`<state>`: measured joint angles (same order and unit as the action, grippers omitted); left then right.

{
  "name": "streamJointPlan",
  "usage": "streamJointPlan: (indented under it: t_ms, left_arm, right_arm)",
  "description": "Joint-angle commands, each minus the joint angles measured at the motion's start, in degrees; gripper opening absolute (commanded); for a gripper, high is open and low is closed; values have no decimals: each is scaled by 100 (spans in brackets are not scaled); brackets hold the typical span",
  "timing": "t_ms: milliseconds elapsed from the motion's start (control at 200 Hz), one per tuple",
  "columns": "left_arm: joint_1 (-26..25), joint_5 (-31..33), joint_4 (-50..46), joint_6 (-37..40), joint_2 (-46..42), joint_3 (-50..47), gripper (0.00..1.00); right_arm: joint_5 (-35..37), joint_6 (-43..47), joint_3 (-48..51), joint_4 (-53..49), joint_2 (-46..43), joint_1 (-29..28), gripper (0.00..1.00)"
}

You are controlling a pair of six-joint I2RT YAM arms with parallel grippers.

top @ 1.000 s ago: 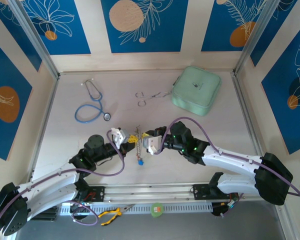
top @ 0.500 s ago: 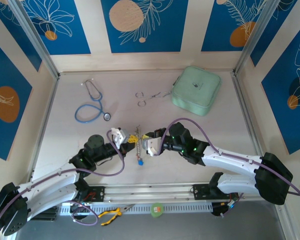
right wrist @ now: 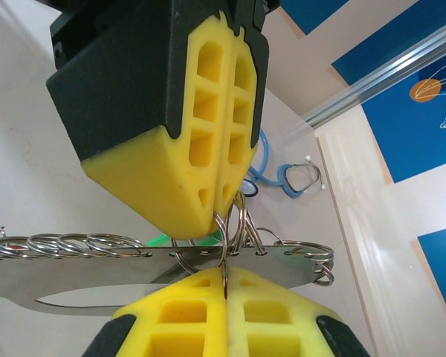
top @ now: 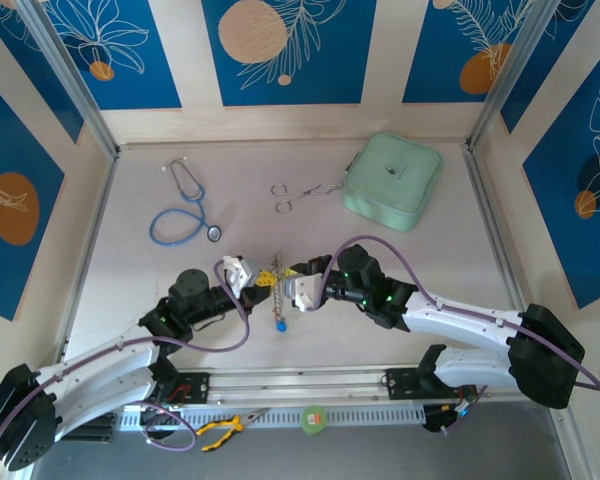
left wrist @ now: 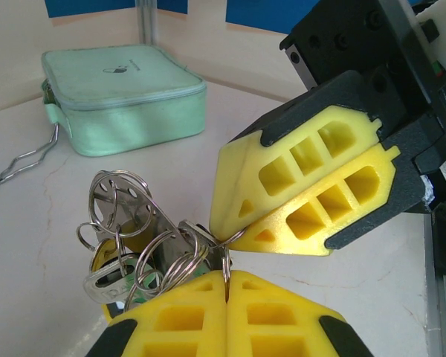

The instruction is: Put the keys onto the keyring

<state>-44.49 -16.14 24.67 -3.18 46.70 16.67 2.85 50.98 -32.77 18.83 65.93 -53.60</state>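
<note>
My two grippers meet tip to tip above the table's near middle. The left gripper [top: 261, 277] [left wrist: 227, 277] is shut on a small steel split ring [left wrist: 236, 242], and the right gripper [top: 286, 283] [right wrist: 224, 274] pinches the same ring from the other side. That ring hangs on the keyring [left wrist: 145, 223] [right wrist: 74, 275], a flat steel loop with a row of holes carrying several rings. It hangs edge-on between the grippers [top: 276, 297]. A blue key [top: 279, 325] dangles at its low end. A green key head [right wrist: 160, 239] [left wrist: 134, 294] peeks from behind the plate.
A blue stethoscope [top: 185, 205] [right wrist: 282, 175] lies at the back left. Steel forceps [top: 300, 192] lie at the back middle, and a mint-green zip pouch [top: 392, 180] [left wrist: 123, 93] sits at the back right. Yellow-handled pliers [top: 225, 428] rest on the rail below the table's near edge.
</note>
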Motion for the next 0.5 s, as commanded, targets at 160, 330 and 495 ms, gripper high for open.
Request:
streamJointPlan:
  t_ms: [160, 330, 495]
  left_arm:
    - [-51, -120, 417, -104, -12, 192, 0]
    - [-56, -79, 356, -86, -44, 181, 0]
    - [-53, -82, 357, -82, -38, 188, 0]
  right_arm:
    - [-6, -9, -6, 63, 50, -62, 0]
    - [329, 19, 95, 121, -65, -42, 0]
    - [253, 60, 196, -2, -261, -23, 0]
